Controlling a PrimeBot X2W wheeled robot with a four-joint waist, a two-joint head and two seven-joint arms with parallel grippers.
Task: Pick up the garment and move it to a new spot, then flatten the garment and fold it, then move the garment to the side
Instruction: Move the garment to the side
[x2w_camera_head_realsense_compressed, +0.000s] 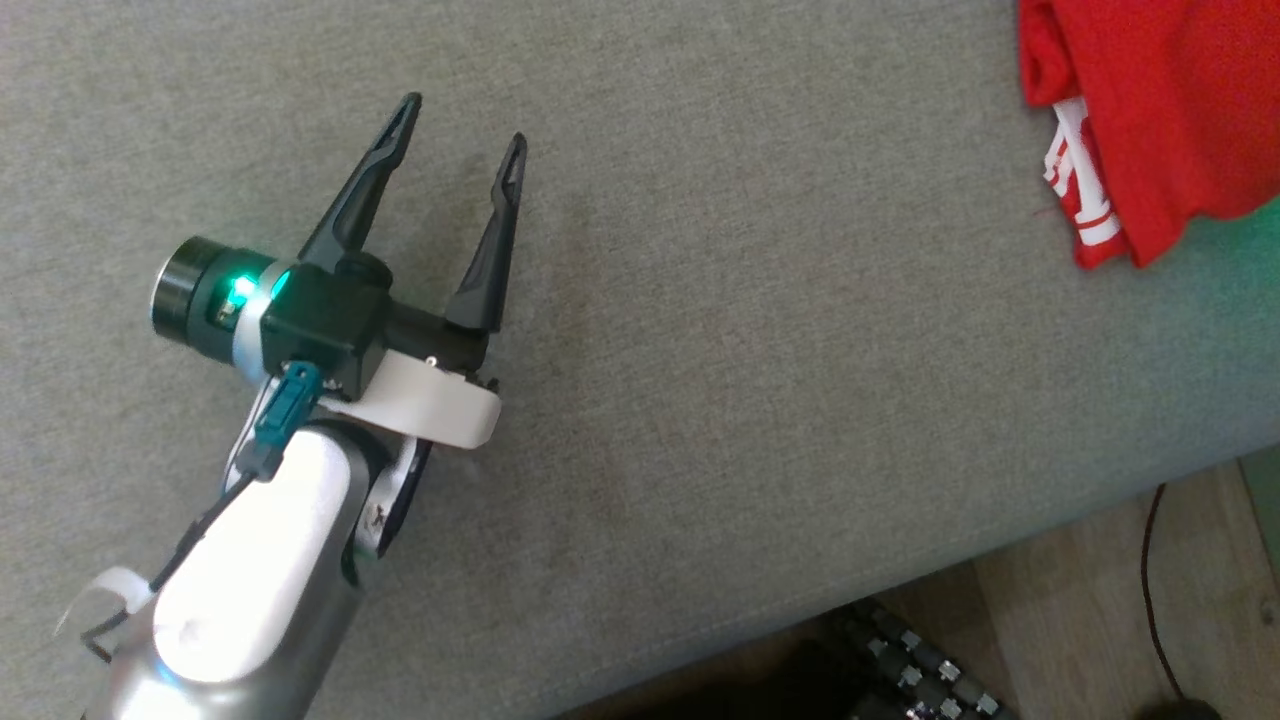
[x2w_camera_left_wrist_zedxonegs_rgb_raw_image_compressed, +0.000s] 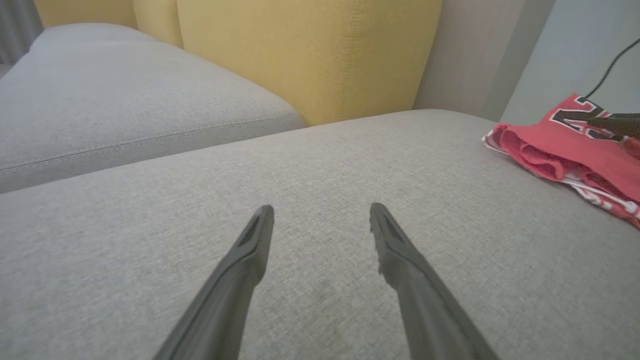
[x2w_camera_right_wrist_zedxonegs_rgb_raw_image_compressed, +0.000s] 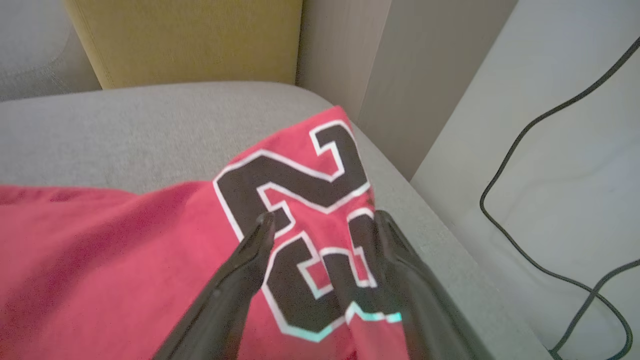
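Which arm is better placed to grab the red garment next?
Right. The right gripper is open directly over the garment; the left gripper is open over bare cushion, well apart from it.

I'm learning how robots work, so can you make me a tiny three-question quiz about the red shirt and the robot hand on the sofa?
1. True or false: the left gripper is holding the red shirt.
2. Pick one: what colour is the back cushion behind the grey sofa seat? A) yellow B) blue C) green
3. Fill the gap: the big number on the shirt is black with a ___ outline.

Key:
1. False. Its fingers are spread open over bare sofa, and the shirt lies away to its right.
2. A.
3. White.
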